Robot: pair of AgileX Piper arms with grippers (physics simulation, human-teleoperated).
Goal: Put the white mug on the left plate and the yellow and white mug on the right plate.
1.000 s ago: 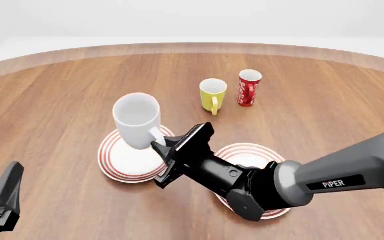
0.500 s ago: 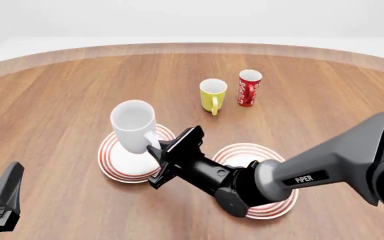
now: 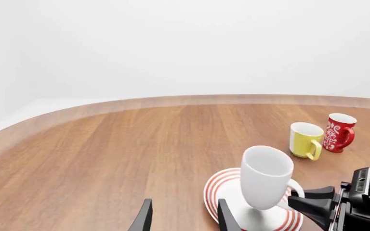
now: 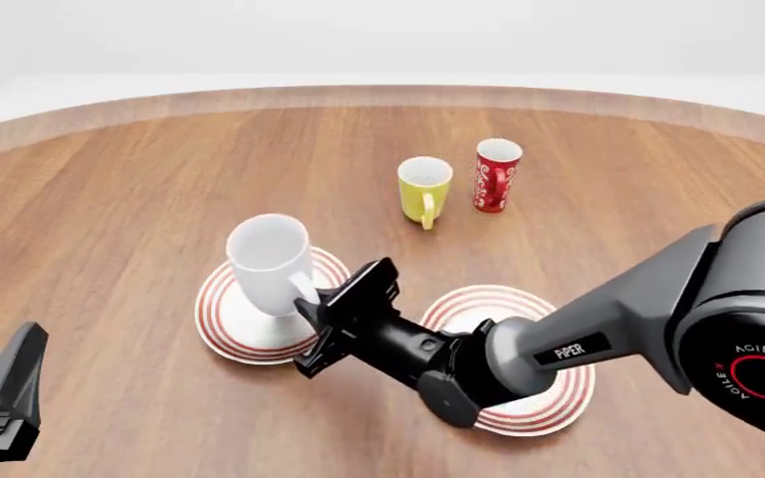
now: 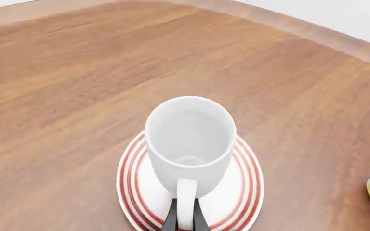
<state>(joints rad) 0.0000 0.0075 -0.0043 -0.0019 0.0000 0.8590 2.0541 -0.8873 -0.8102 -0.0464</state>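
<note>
The white mug [image 4: 272, 261] stands slightly tilted with its base down at the middle of the left plate [image 4: 227, 334]. My right gripper [image 4: 314, 304] is shut on the mug's handle [image 5: 185, 199]; in the right wrist view the mug [image 5: 190, 139] stands over the red-ringed left plate [image 5: 135, 192]. The yellow and white mug [image 4: 424, 189] stands upright on the table farther back. The right plate [image 4: 542, 403] lies partly under my right arm. My left gripper [image 4: 8, 393] is open and empty at the near left; its fingers [image 3: 145, 219] point forward, to the left of the white mug [image 3: 265, 175].
A red cup with white markings [image 4: 496, 174] stands right of the yellow mug. In the left wrist view the yellow mug [image 3: 305, 139] and red cup [image 3: 338, 132] stand behind the left plate [image 3: 220, 190]. The round table's far edge [image 4: 382, 95] curves behind.
My right gripper has lowered the white mug down and slightly forward onto the left plate, and the arm has stretched further over the right plate. The left gripper has not moved.
</note>
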